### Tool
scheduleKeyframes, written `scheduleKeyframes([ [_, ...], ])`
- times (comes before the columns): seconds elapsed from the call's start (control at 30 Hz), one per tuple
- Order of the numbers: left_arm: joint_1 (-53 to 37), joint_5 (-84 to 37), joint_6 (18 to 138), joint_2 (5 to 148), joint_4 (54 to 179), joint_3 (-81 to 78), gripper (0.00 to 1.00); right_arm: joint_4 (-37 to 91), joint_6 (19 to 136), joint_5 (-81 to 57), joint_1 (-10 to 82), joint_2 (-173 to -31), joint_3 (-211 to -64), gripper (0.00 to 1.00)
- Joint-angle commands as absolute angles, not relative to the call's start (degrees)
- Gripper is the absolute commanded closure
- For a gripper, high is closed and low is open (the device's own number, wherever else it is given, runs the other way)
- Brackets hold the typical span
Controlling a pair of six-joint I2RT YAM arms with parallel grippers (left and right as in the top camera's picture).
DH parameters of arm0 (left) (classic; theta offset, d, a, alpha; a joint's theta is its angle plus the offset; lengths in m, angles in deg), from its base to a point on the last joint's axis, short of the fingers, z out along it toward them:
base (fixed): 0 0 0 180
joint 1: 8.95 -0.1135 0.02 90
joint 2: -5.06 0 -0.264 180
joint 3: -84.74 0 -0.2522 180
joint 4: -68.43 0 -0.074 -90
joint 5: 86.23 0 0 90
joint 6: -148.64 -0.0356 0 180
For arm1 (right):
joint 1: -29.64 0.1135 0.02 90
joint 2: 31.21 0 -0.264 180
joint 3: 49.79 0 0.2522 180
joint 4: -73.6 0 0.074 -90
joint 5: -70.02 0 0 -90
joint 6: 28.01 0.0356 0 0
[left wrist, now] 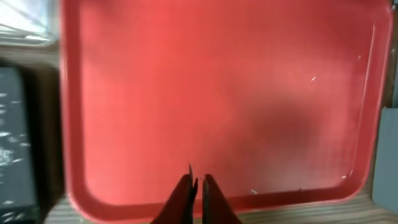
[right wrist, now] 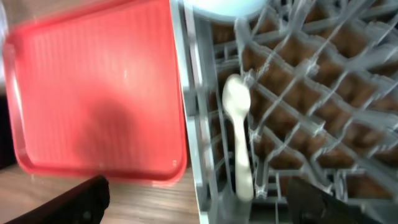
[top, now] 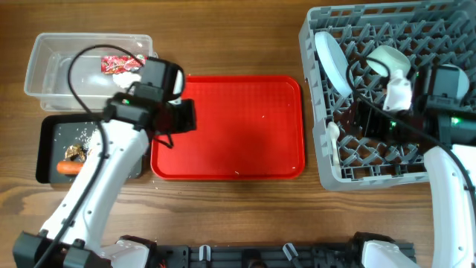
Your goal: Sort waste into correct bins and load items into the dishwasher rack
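Note:
The grey dishwasher rack (top: 446,22) holds a pale blue plate (top: 332,63) on edge, two pale bowls (top: 387,59) and the white spoon (top: 336,145). In the right wrist view the spoon (right wrist: 239,137) lies in the rack (right wrist: 298,93). My right gripper (right wrist: 199,202) is open above the rack's near edge, its fingers wide on either side of the spoon without touching it. My left gripper (left wrist: 194,186) is shut over the near rim of the red tray (left wrist: 217,93). The clear tub (top: 44,74) holds the red wrapper (top: 117,64) and white tissue (top: 132,74). The black tray (top: 48,149) holds the carrot (top: 71,168) and brown scraps (top: 76,152). The yellow cup is out of view.
The flat red tray (top: 238,126) lies between the bins and the rack, with a few white crumbs (left wrist: 314,78) on it. My left arm (top: 97,186) crosses over the black tray. My right arm (top: 454,171) lies over the rack's right side.

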State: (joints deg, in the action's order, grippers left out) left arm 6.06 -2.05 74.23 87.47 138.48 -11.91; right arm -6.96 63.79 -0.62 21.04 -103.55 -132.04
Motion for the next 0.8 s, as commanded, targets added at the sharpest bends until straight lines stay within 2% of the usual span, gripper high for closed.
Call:
scheduleKeyframes([
  [0.0,3.6,-1.7,72.3,86.4,145.2,-10.0,0.69,-8.0,60.7,-1.5,21.4,-103.0,-132.3,0.11],
  [0.03,3.5,-1.7,72.3,85.8,147.5,-10.0,0.54,-7.7,61.1,-2.0,21.4,-101.6,-132.2,0.11],
  [0.07,3.5,-1.6,72.3,85.1,148.3,-10.1,0.33,-7.4,61.7,-2.2,21.4,-100.3,-131.9,0.11],
  [0.1,3.5,-1.5,72.3,84.6,148.7,-10.2,0.06,-6.9,62.3,-2.2,21.4,-99.2,-131.5,0.11],
  [0.13,3.5,-1.5,72.3,83.0,149.3,-10.4,0.0,-5.8,62.5,-2.1,21.4,-96.4,-130.5,0.1],
  [0.2,3.8,0.8,73.3,78.1,147.8,-12.4,0.0,-2.9,62.6,-2.2,21.4,-90.5,-127.6,0.0],
  [0.37,4.0,8.1,76.0,60.4,141.9,-21.6,0.0,2.7,66.0,-6.7,21.4,-75.4,-118.4,0.0],
  [0.53,4.0,13.9,80.0,40.7,137.8,-30.8,0.0,3.2,68.3,-10.8,21.4,-64.7,-117.4,0.0],
  [0.77,4.0,14.3,80.5,33.2,136.8,-31.8,0.0,2.8,68.4,-11.2,21.4,-64.3,-117.4,0.0],
])
